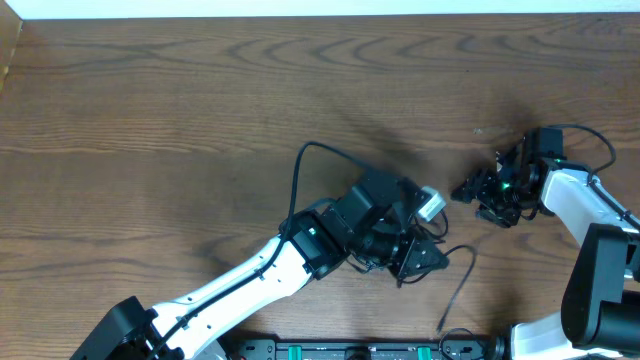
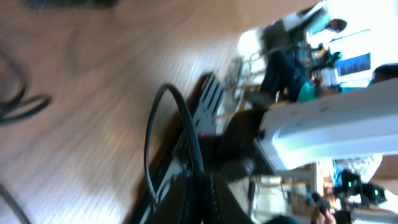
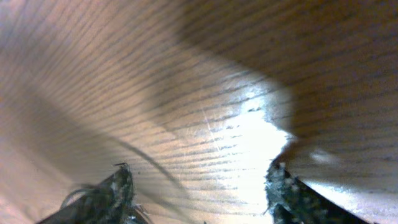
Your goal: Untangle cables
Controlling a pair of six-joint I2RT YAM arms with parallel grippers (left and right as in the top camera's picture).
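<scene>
My left gripper (image 1: 428, 256) is at the table's middle front, tilted on its side and shut. A thin black cable (image 1: 462, 280) leaves its tip, bends right, then runs down toward the front edge. In the left wrist view this cable (image 2: 163, 106) arcs up and back down between the fingers (image 2: 214, 202). More black cable loops (image 2: 15, 102) lie at that view's left edge. My right gripper (image 1: 470, 192) points left, a short way right of the left one. Its jaws (image 3: 199, 183) are open wide just above the wood, and a thin blurred strand (image 3: 155, 165) crosses between them.
A black loop of arm wiring (image 1: 300, 160) arches over the left arm (image 1: 250, 275). A black rail (image 1: 350, 351) runs along the front edge. The right arm (image 1: 590, 210) comes in from the right. A small white-grey piece (image 1: 431, 204) sits on the left gripper's head.
</scene>
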